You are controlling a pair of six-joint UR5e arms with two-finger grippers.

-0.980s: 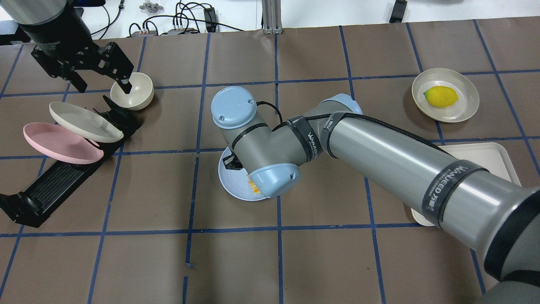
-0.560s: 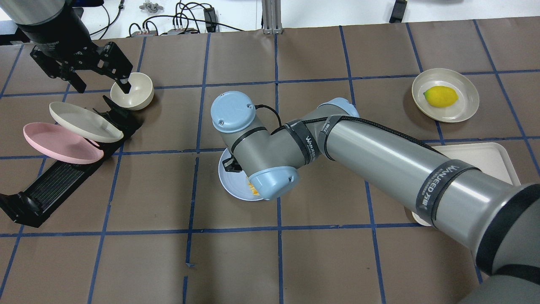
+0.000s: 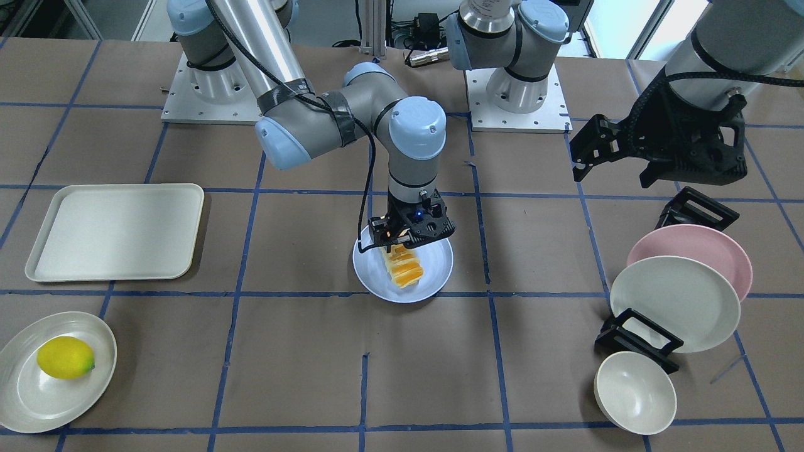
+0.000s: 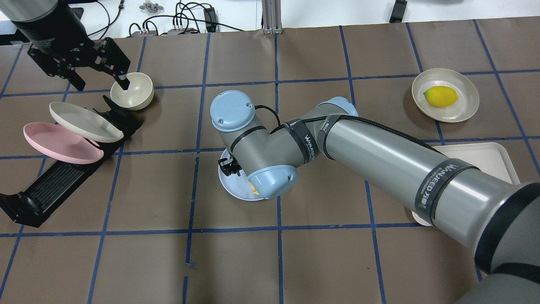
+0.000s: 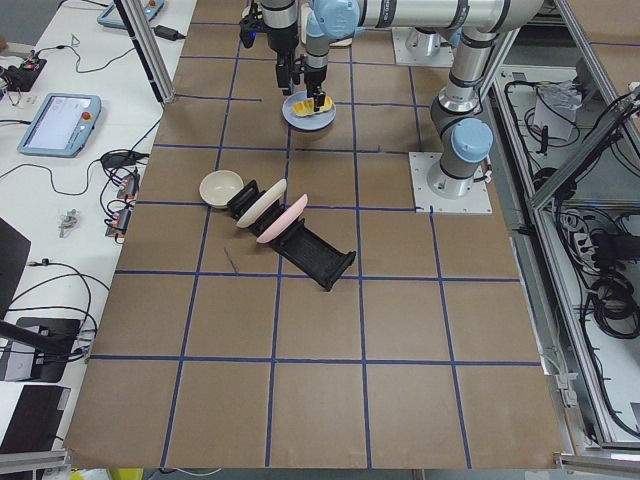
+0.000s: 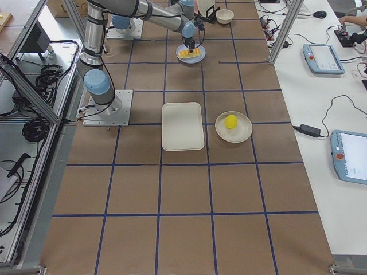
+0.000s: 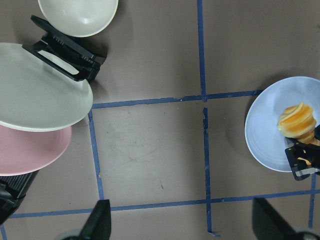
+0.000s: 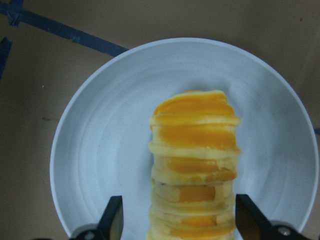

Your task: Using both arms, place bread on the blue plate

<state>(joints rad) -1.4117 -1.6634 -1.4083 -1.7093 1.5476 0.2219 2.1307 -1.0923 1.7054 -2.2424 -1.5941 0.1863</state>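
The bread (image 3: 402, 267), striped orange and cream, lies on the blue plate (image 3: 433, 284) near the table's middle. My right gripper (image 3: 407, 242) hangs straight down over the bread's near-robot end. In the right wrist view its fingers (image 8: 114, 220) stand open on either side of the bread (image 8: 195, 160), on the plate (image 8: 100, 150). In the overhead view the arm hides most of the bread (image 4: 252, 188) and the plate (image 4: 230, 185). My left gripper (image 4: 102, 84) is open and empty, raised beside the dish rack, far from the plate (image 7: 265, 135).
A black rack (image 3: 637, 336) holds a pink plate (image 3: 703, 248) and a cream plate (image 3: 675, 301). A cream bowl (image 3: 634, 392) sits beside it. A cream tray (image 3: 116, 229) and a cream plate (image 3: 25, 389) with a lemon (image 3: 65, 357) lie on the other side.
The right arm's wrist has shifted slightly over the blue plate. The left gripper has stayed where it was.
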